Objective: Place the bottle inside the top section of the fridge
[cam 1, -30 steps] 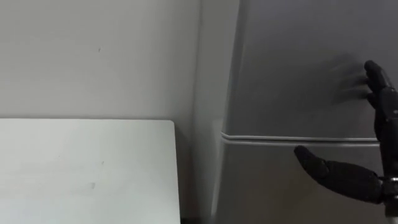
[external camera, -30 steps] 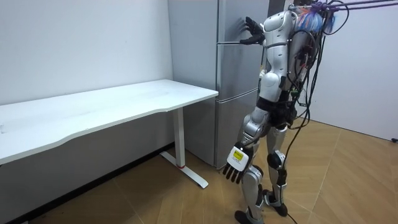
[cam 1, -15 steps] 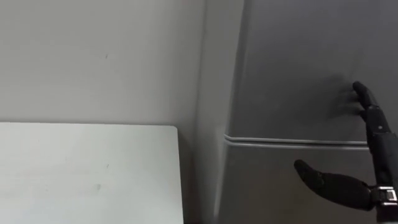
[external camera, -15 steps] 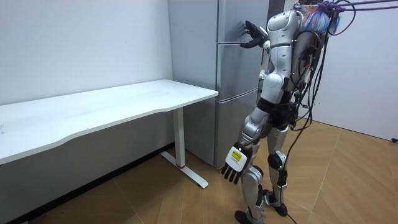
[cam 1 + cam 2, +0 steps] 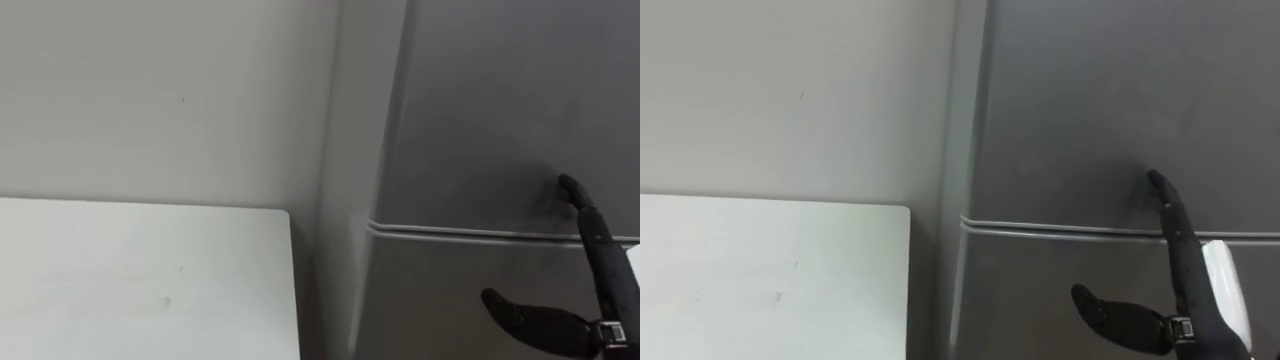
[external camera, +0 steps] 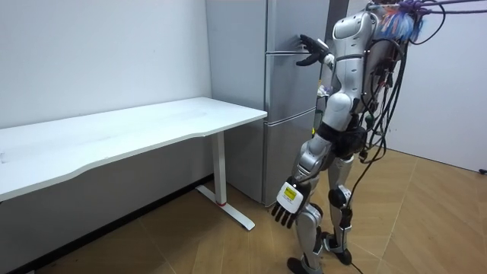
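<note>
I stand facing the grey fridge (image 6: 285,114), close to its front. Its upper door (image 5: 480,110) is closed, and a pale seam (image 5: 470,232) divides it from the lower door. My right hand (image 5: 598,250) is raised in front of that seam, open, with straight fingers pointing up at the upper door's lower part and the thumb (image 5: 530,320) stuck out to the left. The same right hand (image 6: 310,49) shows in the room view at the fridge's front, near the door edge. My left hand (image 6: 287,204) hangs open beside my thigh and holds nothing.
A white table (image 6: 137,133) stands against the wall on my left, its corner (image 5: 270,230) close to the fridge's side. A narrow gap separates table and fridge. A plain wall (image 5: 150,90) rises behind the table. Wooden floor (image 6: 426,228) lies behind me.
My right hand has sunk from the upper door toward the seam and drawn back a little. My upper body has shifted slightly away from the fridge, and the eye view has moved with it.
</note>
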Tool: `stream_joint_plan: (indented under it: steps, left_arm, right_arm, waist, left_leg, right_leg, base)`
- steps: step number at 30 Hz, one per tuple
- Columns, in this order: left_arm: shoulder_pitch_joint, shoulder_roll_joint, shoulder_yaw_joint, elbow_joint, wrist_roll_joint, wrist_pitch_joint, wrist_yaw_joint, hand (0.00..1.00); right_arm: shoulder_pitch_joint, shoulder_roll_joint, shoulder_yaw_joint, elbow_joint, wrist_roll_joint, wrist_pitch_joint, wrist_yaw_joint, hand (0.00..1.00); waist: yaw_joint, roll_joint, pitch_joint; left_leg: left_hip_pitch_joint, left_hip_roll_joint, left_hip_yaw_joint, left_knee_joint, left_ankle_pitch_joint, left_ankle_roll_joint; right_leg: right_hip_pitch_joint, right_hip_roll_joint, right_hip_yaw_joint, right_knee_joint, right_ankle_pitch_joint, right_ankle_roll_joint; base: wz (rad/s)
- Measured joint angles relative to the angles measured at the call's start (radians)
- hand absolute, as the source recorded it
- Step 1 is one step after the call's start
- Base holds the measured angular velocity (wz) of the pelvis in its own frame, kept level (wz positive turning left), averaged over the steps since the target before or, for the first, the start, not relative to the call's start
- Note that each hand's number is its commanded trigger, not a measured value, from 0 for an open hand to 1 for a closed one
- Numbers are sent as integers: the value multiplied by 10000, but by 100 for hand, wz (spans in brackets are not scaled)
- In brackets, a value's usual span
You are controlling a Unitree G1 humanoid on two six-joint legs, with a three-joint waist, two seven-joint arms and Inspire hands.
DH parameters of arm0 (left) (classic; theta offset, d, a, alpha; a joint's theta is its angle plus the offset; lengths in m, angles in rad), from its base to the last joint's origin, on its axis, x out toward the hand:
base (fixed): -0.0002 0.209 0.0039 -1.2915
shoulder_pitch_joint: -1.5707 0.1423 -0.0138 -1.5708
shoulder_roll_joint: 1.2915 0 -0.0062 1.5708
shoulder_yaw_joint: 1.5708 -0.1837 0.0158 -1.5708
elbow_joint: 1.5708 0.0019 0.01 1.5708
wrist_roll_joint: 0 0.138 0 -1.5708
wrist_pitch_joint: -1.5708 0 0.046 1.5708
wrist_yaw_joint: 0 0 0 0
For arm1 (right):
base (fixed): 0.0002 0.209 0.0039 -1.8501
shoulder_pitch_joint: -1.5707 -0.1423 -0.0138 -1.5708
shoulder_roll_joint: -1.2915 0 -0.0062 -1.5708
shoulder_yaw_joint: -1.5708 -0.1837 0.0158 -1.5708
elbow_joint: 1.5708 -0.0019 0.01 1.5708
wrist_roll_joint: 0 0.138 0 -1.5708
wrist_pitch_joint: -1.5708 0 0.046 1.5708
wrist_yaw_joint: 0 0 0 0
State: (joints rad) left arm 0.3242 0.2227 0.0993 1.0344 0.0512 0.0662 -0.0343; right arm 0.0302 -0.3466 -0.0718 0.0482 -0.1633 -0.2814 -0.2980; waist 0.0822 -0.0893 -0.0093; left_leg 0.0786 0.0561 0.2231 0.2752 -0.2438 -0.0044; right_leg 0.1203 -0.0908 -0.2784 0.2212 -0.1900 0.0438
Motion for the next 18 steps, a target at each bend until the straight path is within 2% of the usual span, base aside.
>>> stream_joint_plan:
  steps: [7,16,18]
  left_arm:
    - [107,-48,182,-365,16,124,-3,0]
    - [83,-49,230,-569,-21,179,79,0]
    - [115,-49,230,-569,-21,179,85,0]
  right_arm:
    - [-2,-1,-207,185,1,34,327,0]
    - [-111,-118,-437,1030,76,45,517,0]
    - [-109,-136,-542,1338,79,177,593,0]
  waist:
    - [-60,11,-3]
    - [-213,48,-12]
    - [-220,50,-14]
  left_leg:
    - [-10,0,-38,25,8,9]
    - [-240,4,-207,311,-28,58]
    - [-257,-7,-215,330,-31,78]
  right_leg:
    - [21,6,0,5,3,1]
    - [16,-46,-268,-7,37,21]
    - [16,-75,-318,-6,60,33]
  base:
    - [1]
    - [6]
    - [0]
